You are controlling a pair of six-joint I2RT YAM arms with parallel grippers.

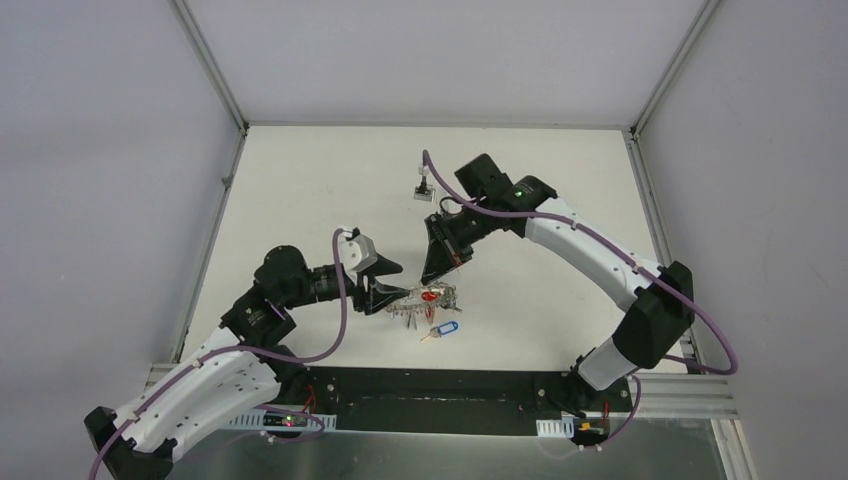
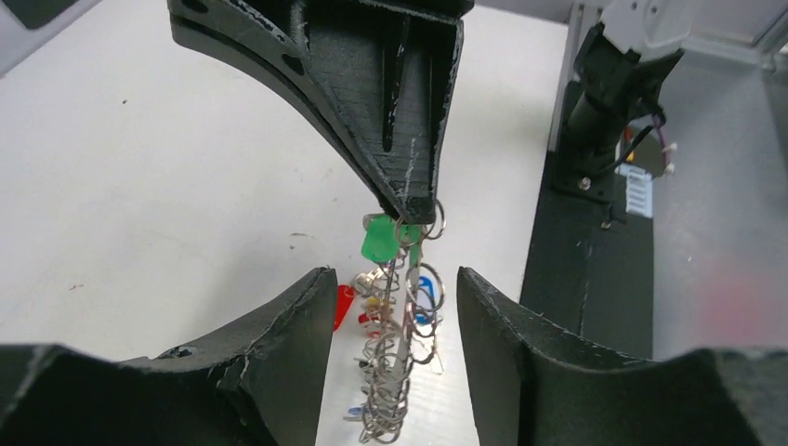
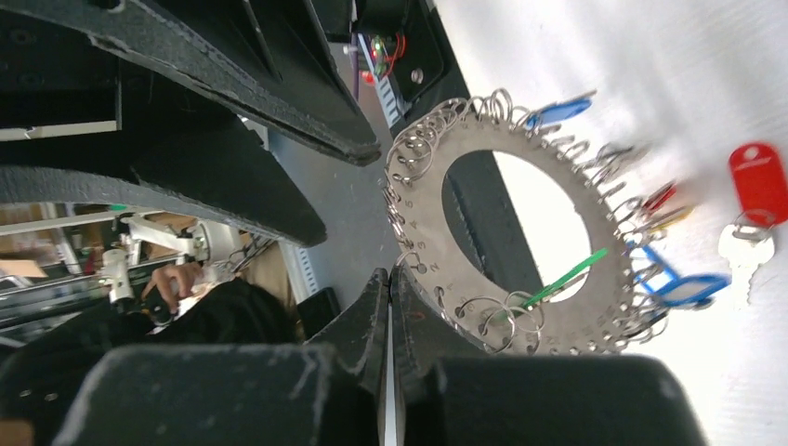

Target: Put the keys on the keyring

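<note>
White table (image 1: 300, 200) underneath, left gripper (image 2: 395, 279) released, fingers spread either side of the edge-on keyring (image 3: 576, 321), right gripper (image 3: 388, 279) clenched on its rim, red-tagged key (image 3: 755, 186) loose on the table beyond the ring, blue-tagged key (image 1: 441, 329) flat near both grippers' tips.

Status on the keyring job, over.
Right gripper shut on rim of flat grey metal keyring. Left gripper open, straddling it. Red-tagged silver key and blue-tagged silver key on white table, off the ring. Rim crowded with wire loops.
</note>
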